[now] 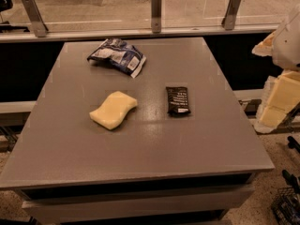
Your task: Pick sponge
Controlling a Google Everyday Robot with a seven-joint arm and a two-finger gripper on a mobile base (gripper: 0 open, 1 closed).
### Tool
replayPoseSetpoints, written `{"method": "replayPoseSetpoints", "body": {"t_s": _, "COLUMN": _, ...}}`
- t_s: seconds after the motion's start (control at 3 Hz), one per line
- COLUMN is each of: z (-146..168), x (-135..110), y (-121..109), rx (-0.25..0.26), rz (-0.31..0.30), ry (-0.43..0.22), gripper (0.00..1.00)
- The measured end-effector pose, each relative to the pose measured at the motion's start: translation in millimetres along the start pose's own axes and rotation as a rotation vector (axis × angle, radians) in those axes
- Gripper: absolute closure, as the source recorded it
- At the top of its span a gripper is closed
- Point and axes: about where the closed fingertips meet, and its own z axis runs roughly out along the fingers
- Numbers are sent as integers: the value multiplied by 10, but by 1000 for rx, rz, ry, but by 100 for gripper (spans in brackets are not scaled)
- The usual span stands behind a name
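From my remote seat I see the gripper (280,100) at the far right of the camera view, hanging outside the right edge of the desk (140,153) and roughly level with its middle. Only pale yellow parts of it show, a blocky finger and, above it, the tip of another. It is open. It touches none of the 3 things on the desk and is well apart from all of them. Above it, a white rounded section of the arm (289,36) enters from the upper right corner and runs down toward the gripper. The rest of the arm is cut off by the border.

The sponge (113,109) lies flat on the grey top, a little left of centre and about midway between the far and near edges. Its long side runs diagonally, with 1 end pointing toward the far right corner and the other toward the near left corner. Nothing touches it.

To its right, with bare desk between them, lies 1 small black packet (178,101), flat, its long side running from far edge to near edge. Near the far edge, left of centre, sits a crumpled blue and white bag (117,55). Behind the far edge runs a glass barrier with 3 metal brackets (156,6).
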Motion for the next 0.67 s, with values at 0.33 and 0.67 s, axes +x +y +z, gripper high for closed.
{"method": "replayPoseSetpoints", "body": {"t_s": 0.33, "z": 0, "x": 0, "y": 0, "rx": 0, "rz": 0, "ry": 0, "gripper": 0}}
{"method": "replayPoseSetpoints", "body": {"t_s": 0.67, "z": -25, "x": -61, "y": 16, "rx": 8, "rz": -20, "ry": 3, "gripper": 0}}
